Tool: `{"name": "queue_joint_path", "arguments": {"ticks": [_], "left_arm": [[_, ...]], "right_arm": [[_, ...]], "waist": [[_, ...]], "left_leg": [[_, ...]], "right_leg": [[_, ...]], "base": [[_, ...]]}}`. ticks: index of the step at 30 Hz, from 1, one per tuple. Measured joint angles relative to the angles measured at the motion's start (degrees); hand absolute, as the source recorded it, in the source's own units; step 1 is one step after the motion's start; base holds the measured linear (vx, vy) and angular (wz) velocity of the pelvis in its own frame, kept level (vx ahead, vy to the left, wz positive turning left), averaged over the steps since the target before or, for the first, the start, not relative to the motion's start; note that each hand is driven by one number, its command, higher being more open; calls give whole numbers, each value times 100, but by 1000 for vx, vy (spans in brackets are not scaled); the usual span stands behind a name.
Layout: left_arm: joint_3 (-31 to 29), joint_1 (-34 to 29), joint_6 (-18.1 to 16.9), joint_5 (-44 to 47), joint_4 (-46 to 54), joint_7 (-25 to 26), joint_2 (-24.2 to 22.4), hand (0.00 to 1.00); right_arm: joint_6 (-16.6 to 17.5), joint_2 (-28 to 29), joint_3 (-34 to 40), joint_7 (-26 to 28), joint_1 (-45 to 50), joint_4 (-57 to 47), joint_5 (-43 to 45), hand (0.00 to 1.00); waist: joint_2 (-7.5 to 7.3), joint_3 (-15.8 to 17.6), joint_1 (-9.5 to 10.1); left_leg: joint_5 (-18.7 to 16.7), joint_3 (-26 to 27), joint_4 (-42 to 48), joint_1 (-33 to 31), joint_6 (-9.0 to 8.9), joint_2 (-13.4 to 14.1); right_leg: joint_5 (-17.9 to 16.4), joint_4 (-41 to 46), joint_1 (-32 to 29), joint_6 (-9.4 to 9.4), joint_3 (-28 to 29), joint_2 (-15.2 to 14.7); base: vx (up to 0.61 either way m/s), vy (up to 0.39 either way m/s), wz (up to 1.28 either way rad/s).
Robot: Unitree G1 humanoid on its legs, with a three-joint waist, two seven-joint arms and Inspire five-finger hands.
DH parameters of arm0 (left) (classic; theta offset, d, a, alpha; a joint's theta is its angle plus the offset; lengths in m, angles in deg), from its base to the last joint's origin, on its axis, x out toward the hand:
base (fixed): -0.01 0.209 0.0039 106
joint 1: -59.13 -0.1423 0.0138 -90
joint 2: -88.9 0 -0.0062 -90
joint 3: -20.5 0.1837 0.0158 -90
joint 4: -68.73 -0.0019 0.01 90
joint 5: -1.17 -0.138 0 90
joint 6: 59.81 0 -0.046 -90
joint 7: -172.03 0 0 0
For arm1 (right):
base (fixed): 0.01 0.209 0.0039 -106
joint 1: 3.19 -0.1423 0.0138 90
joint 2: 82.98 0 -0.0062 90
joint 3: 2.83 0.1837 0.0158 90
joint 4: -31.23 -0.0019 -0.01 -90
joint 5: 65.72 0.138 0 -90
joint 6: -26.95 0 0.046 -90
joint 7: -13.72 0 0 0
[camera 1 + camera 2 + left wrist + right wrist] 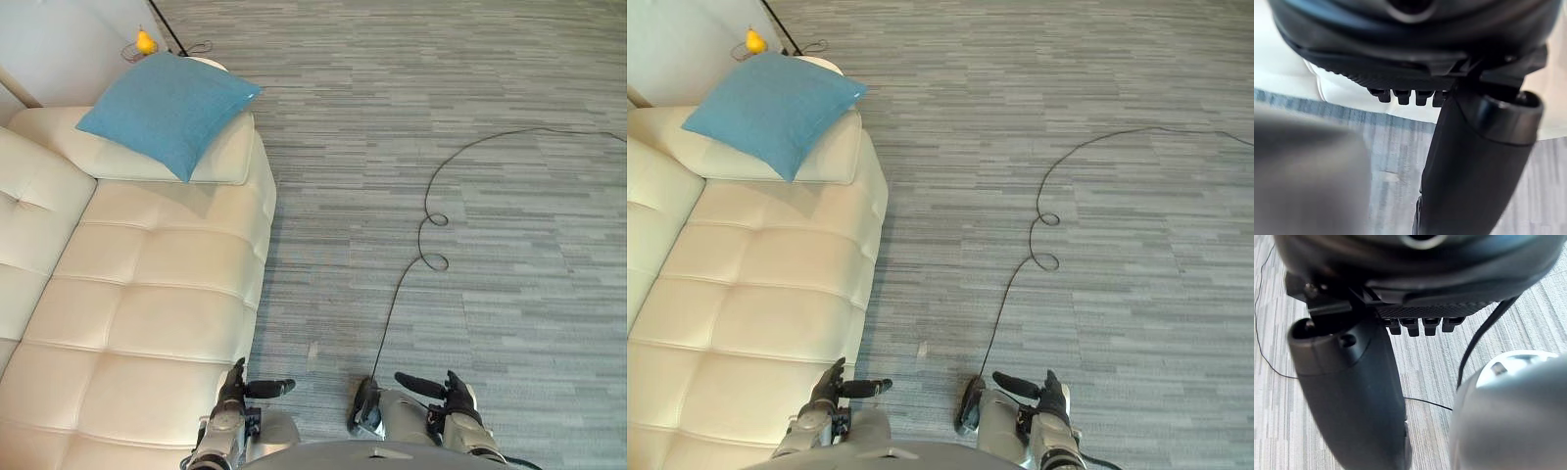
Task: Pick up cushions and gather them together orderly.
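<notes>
Left eye view: 1 blue cushion (168, 110); 1 sofa (147, 294)

The cream tufted leather sofa (147, 294) gives open room along its seat from the near edge to the far end. There a blue square fabric cushion (168, 110) lies tilted across the far armrest, reaching the right edge. Grey striped carpet (372, 98) along the sofa's right edge gives wide passage.
</notes>
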Motion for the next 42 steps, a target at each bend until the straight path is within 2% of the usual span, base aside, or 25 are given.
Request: {"name": "queue_joint_path", "arguments": {"ticks": [2,4,5,8,11,13,15,17,18,19,20,22,24,26,27,28,29,31,32,33,35,36,37,41,42], "left_arm": [[44,19,-16,-18,-24,-30,-89,100],[12,41,-25,-78,20,-85,-166,100],[-77,77,-30,-52,233,-118,-257,100],[-45,106,-124,-64,458,-135,-254,100],[-10,163,-152,-62,501,-144,-307,100],[-31,201,-147,-60,506,-142,-337,100],[-32,257,-140,-62,496,-138,-334,100],[-27,243,-142,-56,468,-119,-364,100],[-29,244,-142,-20,449,-121,-362,100],[-31,249,-147,1,418,-122,-330,100],[-32,258,-154,2,422,-132,-251,100],[-59,290,-153,11,419,-137,-247,100],[-70,299,-144,14,358,-137,-254,100],[-55,278,-130,12,243,-140,-215,100],[-37,279,-126,11,208,-141,-183,100],[-23,271,-87,12,185,-140,-174,100],[-18,227,-24,13,182,-117,-154,100],[44,140,-19,16,175,-101,-96,100],[46,130,-19,16,168,-98,-91,100],[45,107,-17,21,154,-82,-96,100],[50,79,-18,20,153,-79,-71,100],[52,73,-16,17,140,-81,-47,100],[52,79,-17,22,72,-83,-46,100],[150,76,-35,32,-9,-107,-134,100],[204,97,-36,-2,-59,-130,-186,100]], "right_arm": [[8,-118,1,-6,-74,102,-9,100],[2,-162,56,-4,-5,120,33,100],[3,-176,67,-29,76,98,25,100],[8,-137,8,-31,76,117,18,100],[16,-132,14,-48,11,92,23,100],[9,-102,20,-58,-41,93,23,100],[8,-89,52,-59,-63,93,22,100],[5,-82,50,-63,-16,124,21,100],[4,-75,48,-63,-18,174,20,100],[-16,-27,20,-61,-19,221,18,100],[-17,42,-16,-57,-34,218,13,100],[-16,47,-18,-52,-39,218,-11,100],[-28,41,-14,-39,-10,246,-121,100],[-35,41,-54,40,107,281,-168,100],[-44,40,-63,79,114,285,-201,100],[-58,21,-67,110,94,281,-226,100],[-62,-62,-158,129,52,277,-226,100],[-30,-158,-281,132,24,257,-226,100],[-24,-179,-288,134,16,254,-226,100],[-1,-237,-293,135,-25,239,-223,100],[10,-256,-372,129,-41,154,-216,100],[35,-241,-405,131,-42,137,-212,100],[31,-266,-396,127,-33,171,-212,100],[68,-287,-389,126,-34,157,-221,100],[54,-299,-340,126,9,160,-192,100]], "waist": [[161,16,37],[266,57,-19],[333,198,-13],[177,268,68],[174,271,96],[146,310,153],[151,357,183],[169,365,223],[203,349,247],[145,330,307],[-54,286,309],[-100,254,315],[-91,242,321],[-140,169,301],[-165,165,288],[-165,167,265],[-125,182,220],[-52,204,149],[-30,207,142],[63,228,138],[85,232,123],[31,225,78],[69,192,14],[209,114,17],[231,99,-51]], "left_leg": [[165,-91,295,-72,-179,219],[280,-533,1784,-683,-79,438],[383,-951,3888,-1574,22,622],[326,-536,4679,-2285,100,568],[164,-118,3458,-2597,91,363],[194,-104,2046,-2601,71,-12],[534,-146,835,-2549,42,-299],[1260,-93,-362,-2432,71,-450],[1554,-108,-364,-2375,124,-447],[1979,-25,-313,-2284,297,-487],[1755,70,33,-2401,372,-614],[1272,152,569,-2542,451,-680],[893,198,924,-2433,537,-743],[408,236,1141,-2029,666,-909],[311,216,1144,-1920,701,-967],[193,187,1136,-1752,728,-995],[98,143,1022,-1422,746,-993],[92,37,668,-934,721,-937],[90,23,587,-834,714,-894],[69,-24,449,-614,634,-717],[63,-109,334,-501,518,-561],[27,-205,288,-450,357,-511],[-97,-388,281,-371,127,-413],[-25,-497,198,-291,-22,-141],[-9,-584,608,-466,-51,-71]], "right_leg": [[-360,191,-2,-112,89,220],[-630,163,304,-203,-100,365],[-729,-138,942,-293,-413,566],[-724,-765,1664,-289,-556,691],[-675,-1319,2143,-215,-649,843],[-668,-1503,2296,-191,-640,820],[-680,-1649,2451,-170,-639,781],[-833,-1786,2736,78,-600,819],[-893,-1796,2823,134,-556,823],[-982,-1842,2991,266,-471,763],[-1060,-1846,3009,361,-404,563],[-1057,-1639,2991,393,-265,394],[-1163,-862,2880,566,-44,138],[-1027,1430,2210,831,305,-428],[-1008,2053,1990,863,344,-565],[-1064,2789,1669,793,361,-708],[-1191,3371,1288,584,211,-817],[-1326,2994,944,362,-141,-834],[-1334,2718,860,349,-175,-782],[-1319,1850,583,372,-149,-554],[-1126,741,346,535,100,-278],[-679,-44,256,545,420,-105],[-97,-167,373,208,570,107],[-564,109,417,31,386,289],[-701,60,557,-14,203,306]], "base": [[334,-363,-10],[287,-351,39],[287,-302,58],[272,-262,35],[323,-164,17],[295,3,1],[315,67,1],[274,85,-6],[312,106,-22],[387,116,-26],[397,107,-24],[420,142,-13],[432,204,-5],[436,184,7],[426,98,14],[398,35,13],[382,17,15],[354,-28,19],[400,-110,18],[259,-116,15],[324,-198,25],[426,-334,58],[366,-298,51],[280,-298,26],[307,-347,65]]}}
